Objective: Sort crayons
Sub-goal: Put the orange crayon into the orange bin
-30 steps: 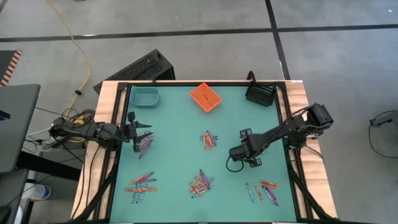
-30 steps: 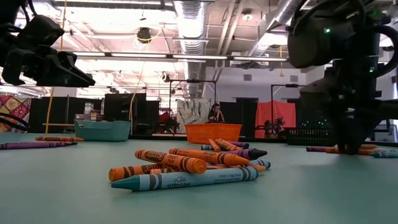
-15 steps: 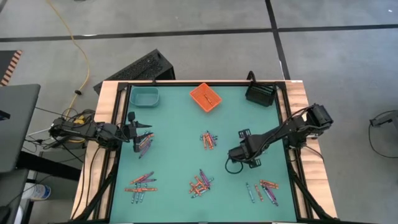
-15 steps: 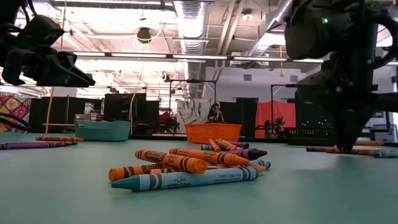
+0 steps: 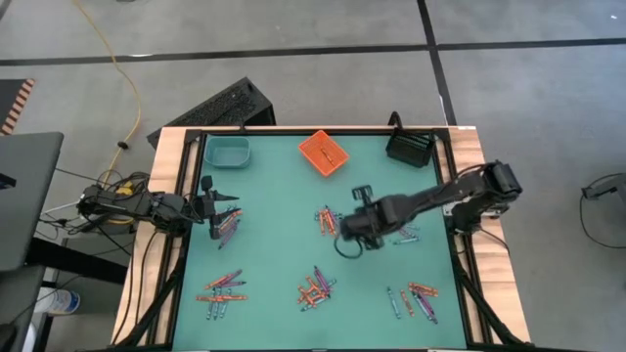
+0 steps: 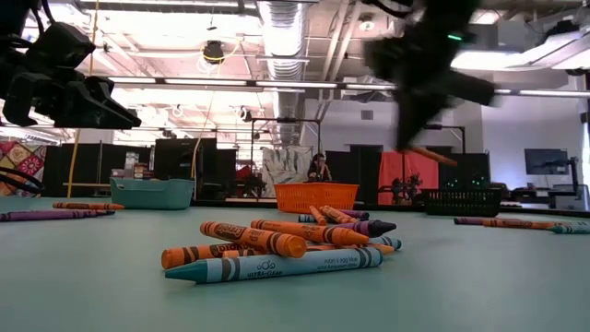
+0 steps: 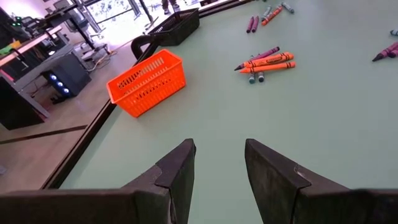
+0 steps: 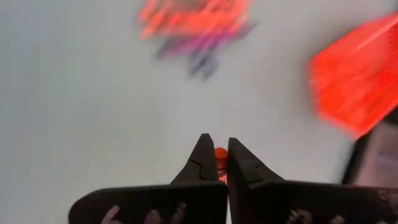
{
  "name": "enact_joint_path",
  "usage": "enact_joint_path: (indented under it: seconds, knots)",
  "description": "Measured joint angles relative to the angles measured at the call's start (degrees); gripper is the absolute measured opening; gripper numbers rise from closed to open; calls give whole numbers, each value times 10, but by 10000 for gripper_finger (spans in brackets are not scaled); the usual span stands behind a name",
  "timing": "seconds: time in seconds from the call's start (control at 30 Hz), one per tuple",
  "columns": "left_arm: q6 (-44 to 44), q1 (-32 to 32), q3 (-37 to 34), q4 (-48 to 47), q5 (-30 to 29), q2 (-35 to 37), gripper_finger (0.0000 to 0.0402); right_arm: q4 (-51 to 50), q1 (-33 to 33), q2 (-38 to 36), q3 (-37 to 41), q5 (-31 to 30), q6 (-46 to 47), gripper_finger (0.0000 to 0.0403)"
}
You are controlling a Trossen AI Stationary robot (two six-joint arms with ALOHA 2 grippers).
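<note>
Above the middle of the green table [image 5: 274,244], the right gripper [image 8: 215,163] hangs with its fingers pinched on an orange crayon [image 8: 220,154], whose end peeks out between the tips. From table height that crayon [image 6: 431,154] shows as a thin orange stick jutting at a slant below the raised gripper [image 6: 417,138], clear of the surface. Other crayons lie in loose heaps: one pile [image 5: 329,219] beside the right gripper [image 5: 350,227], one [image 5: 316,287] nearer the front edge, one [image 5: 223,286] at front left, one [image 5: 415,297] at front right. They are short paper-wrapped sticks in orange, blue-grey and purple, with pointed tips. Along the far edge sit a teal bin [image 5: 228,152], an orange basket [image 5: 324,153] and a black bin [image 5: 410,148]. At the left edge the left gripper [image 7: 219,163] hovers with its fingers parted and nothing between them.
</note>
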State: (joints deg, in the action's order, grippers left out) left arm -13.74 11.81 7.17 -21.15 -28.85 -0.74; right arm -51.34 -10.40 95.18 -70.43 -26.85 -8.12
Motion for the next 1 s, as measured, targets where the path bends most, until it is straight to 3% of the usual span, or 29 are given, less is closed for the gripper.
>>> enact_joint_path:
  seconds: [0.17,0.3,0.5,0.67,1.0]
  knots:
    - [0,0,0,0,0,0,132,157,70,-1,-38,2,-103,3]
    - [0,0,0,0,0,0,132,273,146,-1,-43,60,-138,3]
    - [0,0,0,0,0,0,132,362,268,8,-43,163,-95,3]
    - [0,0,0,0,0,0,132,422,332,36,-42,249,-56,3]
    - [0,0,0,-1,-1,0,132,523,373,133,-42,285,-18,12]
